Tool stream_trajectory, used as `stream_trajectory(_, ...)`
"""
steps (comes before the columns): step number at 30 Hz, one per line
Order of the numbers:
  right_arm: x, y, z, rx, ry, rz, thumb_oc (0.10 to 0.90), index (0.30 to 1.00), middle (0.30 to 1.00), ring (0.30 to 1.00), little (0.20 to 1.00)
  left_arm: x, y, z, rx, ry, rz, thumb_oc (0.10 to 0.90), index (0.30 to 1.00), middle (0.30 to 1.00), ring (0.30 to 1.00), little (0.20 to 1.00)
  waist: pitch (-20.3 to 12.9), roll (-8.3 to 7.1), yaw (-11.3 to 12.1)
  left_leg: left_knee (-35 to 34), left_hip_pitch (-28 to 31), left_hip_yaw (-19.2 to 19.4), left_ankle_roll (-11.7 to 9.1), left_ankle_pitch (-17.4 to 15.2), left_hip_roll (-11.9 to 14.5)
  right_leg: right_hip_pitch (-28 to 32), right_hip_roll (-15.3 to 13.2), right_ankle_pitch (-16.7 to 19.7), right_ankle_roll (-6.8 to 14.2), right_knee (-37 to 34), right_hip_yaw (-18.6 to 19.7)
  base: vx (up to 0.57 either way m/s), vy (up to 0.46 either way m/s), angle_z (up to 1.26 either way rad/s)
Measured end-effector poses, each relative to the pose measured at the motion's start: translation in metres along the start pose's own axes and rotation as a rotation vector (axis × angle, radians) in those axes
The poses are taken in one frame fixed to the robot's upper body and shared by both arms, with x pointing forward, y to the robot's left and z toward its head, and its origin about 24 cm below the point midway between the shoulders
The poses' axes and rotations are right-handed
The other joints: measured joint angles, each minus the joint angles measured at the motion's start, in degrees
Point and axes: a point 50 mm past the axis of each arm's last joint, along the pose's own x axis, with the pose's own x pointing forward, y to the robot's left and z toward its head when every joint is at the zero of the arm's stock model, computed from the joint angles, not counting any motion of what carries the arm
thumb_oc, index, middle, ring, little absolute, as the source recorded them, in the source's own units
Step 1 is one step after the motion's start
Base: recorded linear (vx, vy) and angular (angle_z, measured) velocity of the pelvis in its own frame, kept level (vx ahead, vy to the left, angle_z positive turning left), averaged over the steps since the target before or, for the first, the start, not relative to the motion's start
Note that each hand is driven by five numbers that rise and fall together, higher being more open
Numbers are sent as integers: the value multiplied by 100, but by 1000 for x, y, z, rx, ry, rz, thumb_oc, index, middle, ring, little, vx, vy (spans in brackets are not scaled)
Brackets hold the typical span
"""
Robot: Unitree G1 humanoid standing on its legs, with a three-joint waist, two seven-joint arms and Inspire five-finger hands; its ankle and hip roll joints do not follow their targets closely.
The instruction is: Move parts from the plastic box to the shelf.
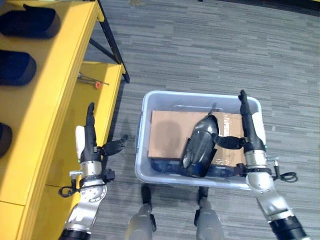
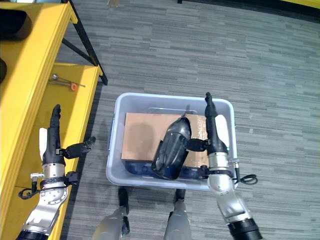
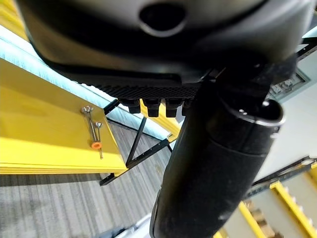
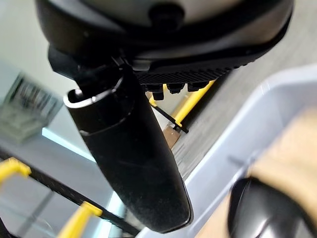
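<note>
Barely, part (image 1: 199, 146) against box (image 1: 142, 114) rim

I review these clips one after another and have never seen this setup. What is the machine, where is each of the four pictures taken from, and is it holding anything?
This is a humanoid robot with two arms ending in dark hands. The two wide pictures come from the stereo camera on its head, looking down. The two close pictures come from cameras on its wrists, looking along each hand.

On the floor stands a grey plastic box with a cardboard sheet inside and a black curved part lying on it. The right hand is over the box beside that part, fingers straight, thumb towards it. The left hand is open over the yellow shelf, holding nothing. A small tool with an orange tip lies on the lower shelf board.
</note>
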Motion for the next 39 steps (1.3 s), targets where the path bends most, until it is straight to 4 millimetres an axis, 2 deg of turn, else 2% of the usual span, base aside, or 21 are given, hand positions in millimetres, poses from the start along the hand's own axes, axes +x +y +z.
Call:
stream_trajectory(6, 3, -64, -15, -492, -104, 131, 900, 1000, 1000, 1000, 1000, -6, 6, 7, 43, -49, -45, 900, 1000, 1000, 1000, 1000, 130, -190, -39, 16, -185, -66, -108, 70, 265, -145, 273, -24, -35, -1, -85, -24, -48, -1)
stream_trajectory(8, 7, -81, -14, -728, -181, 267, 900, 1000, 1000, 1000, 1000, -4, 9, 9, 61, -64, -65, 900, 1000, 1000, 1000, 1000, 261, -179, -46, 233, -345, -82, -135, 9, 325, -195, 284, -29, -68, 1, -147, -22, -67, 2)
stream_trajectory(9, 9, -87, -13, -830, -210, 334, 900, 1000, 1000, 1000, 1000, -3, 9, 9, 68, -65, -75, 900, 1000, 1000, 1000, 1000, 297, -179, -33, 253, -375, -94, -137, 6, 340, -206, 317, -23, -80, 0, -147, -25, -71, 6)
stream_trajectory(13, 16, -94, -6, -1002, -292, 403, 900, 1000, 1000, 1000, 1000, -3, 10, 8, 75, -63, -83, 900, 1000, 1000, 1000, 1000, 396, -167, -16, 350, -550, -136, -150, 4, 413, -328, 364, 3, -133, 0, -161, -23, -70, 1)
stream_trajectory(18, 24, -83, 2, -1095, -376, 449, 900, 1000, 1000, 1000, 1000, 1, 6, 13, 72, -83, -107, 900, 1000, 1000, 1000, 1000, 513, -129, -2, 387, -658, -154, -158, 9, 433, -407, 384, 19, -152, 0, -167, -22, -69, 1)
stream_trajectory(23, 23, -59, 5, -1123, -462, 553, 900, 1000, 1000, 1000, 1000, 9, 3, 22, 69, -129, -115, 900, 1000, 1000, 1000, 1000, 623, -24, 17, 403, -766, -172, -166, 17, 432, -514, 385, 46, -178, 3, -184, -26, -70, 0)
stream_trajectory(27, 24, -41, -1, -1170, -505, 636, 900, 1000, 1000, 1000, 1000, 16, -3, 31, 56, -171, -130, 900, 1000, 1000, 1000, 1000, 651, 30, 4, 433, -861, -208, -169, 20, 434, -572, 400, 43, -181, 4, -231, -31, -70, 3)
stream_trajectory(35, 36, -31, 10, -1168, -542, 568, 900, 1000, 1000, 1000, 1000, 21, -10, 38, 40, -200, -137, 900, 1000, 1000, 1000, 1000, 662, 93, -30, 450, -1015, -200, -176, 30, 434, -790, 396, 32, -190, 103, -205, -23, -46, -2)
stream_trajectory(39, 45, -20, 25, -1104, -574, 490, 900, 1000, 1000, 1000, 1000, 19, -16, 40, 25, -202, -155, 900, 1000, 1000, 1000, 1000, 677, 181, -25, 466, -1124, -187, -175, 34, 428, -955, 385, 22, -189, 185, -155, -7, -16, -3)
